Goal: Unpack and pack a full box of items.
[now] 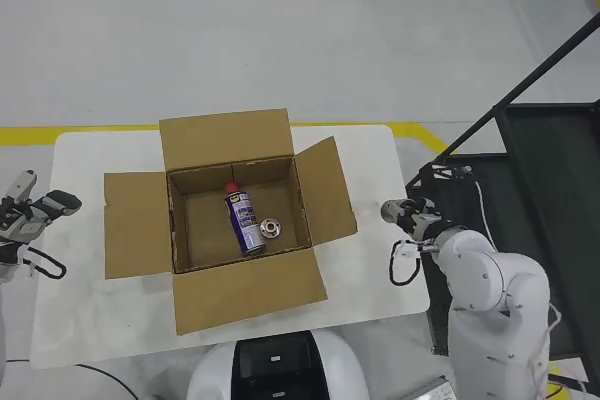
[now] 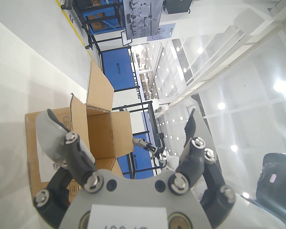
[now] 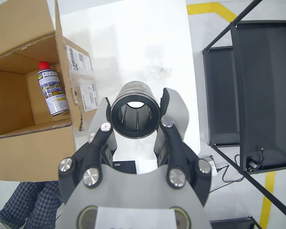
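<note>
- The counter (image 1: 372, 288) carries the open box (image 1: 225, 138) at its middle, all four flaps folded out.
- A dark rack (image 1: 545, 200) stands off the counter's right side, behind the right arm.
- The can (image 1: 243, 222) lies on its side on the box floor. Its red cap points toward the far wall and its long axis runs roughly front to back.
- The right gripper (image 1: 396, 212) hangs over the counter's right edge, just outside the right flap (image 1: 325, 190). Its fingers are closed on the bearing (image 3: 133, 91), a metal sleeve.
- The bearing's bore lines up with the gripper's own reach, so the right wrist view looks straight through it to the counter below. The bearing is clear of the box, which lies to this arm's left with the can beyond the near wall.
- The left gripper (image 2: 119, 118) is spread wide and holds nothing. It sits off the counter's left edge, well apart from the box and facing its left flap.
- A small metal ring (image 1: 271, 228) rests on the box floor just beside the can's lower end, on the side toward the right arm.
- My read is that the next move depends on the sideways gap between bearing and box:
  - If unpacking, the bearing goes down where it hangs.
  - If packing, it goes left over the flap.
- The right arm looks the better placed for whatever stays in the box, though neither gripper is far from it.
</note>
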`<move>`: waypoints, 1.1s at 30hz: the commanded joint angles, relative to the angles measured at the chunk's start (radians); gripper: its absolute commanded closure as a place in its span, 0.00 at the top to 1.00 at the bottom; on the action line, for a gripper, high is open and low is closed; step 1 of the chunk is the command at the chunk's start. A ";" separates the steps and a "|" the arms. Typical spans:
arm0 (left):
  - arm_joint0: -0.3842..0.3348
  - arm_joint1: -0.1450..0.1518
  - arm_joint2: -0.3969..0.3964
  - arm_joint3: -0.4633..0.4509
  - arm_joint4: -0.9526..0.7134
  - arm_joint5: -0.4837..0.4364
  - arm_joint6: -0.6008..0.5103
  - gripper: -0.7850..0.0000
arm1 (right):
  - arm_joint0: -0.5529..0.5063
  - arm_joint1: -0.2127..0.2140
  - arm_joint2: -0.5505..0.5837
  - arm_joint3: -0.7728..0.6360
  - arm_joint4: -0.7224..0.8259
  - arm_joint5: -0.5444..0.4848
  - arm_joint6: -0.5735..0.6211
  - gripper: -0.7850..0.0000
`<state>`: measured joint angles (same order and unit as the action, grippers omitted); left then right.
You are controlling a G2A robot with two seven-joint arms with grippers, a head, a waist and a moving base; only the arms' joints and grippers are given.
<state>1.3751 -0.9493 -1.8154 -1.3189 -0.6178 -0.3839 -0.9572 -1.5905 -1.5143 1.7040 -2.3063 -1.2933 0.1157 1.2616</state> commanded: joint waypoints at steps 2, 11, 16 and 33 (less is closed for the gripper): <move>0.000 0.000 0.000 0.000 0.000 0.000 0.000 1.00 | -0.005 0.003 0.006 0.060 0.004 -0.010 -0.038 0.00; 0.000 0.000 0.000 0.000 0.000 0.000 0.000 1.00 | -0.005 0.007 0.008 0.117 -0.001 -0.015 -0.085 0.00; 0.000 0.000 0.000 0.000 0.000 0.000 0.000 1.00 | -0.005 0.007 0.008 0.117 -0.001 -0.015 -0.085 0.00; 0.000 0.000 0.000 0.000 0.000 0.000 0.000 1.00 | 0.292 0.033 0.007 0.566 -0.069 -0.040 -0.159 0.00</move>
<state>1.3752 -0.9493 -1.8154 -1.3189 -0.6178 -0.3839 -0.9572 -1.3250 -1.4826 1.7132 -1.7793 -1.3541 0.0718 1.1049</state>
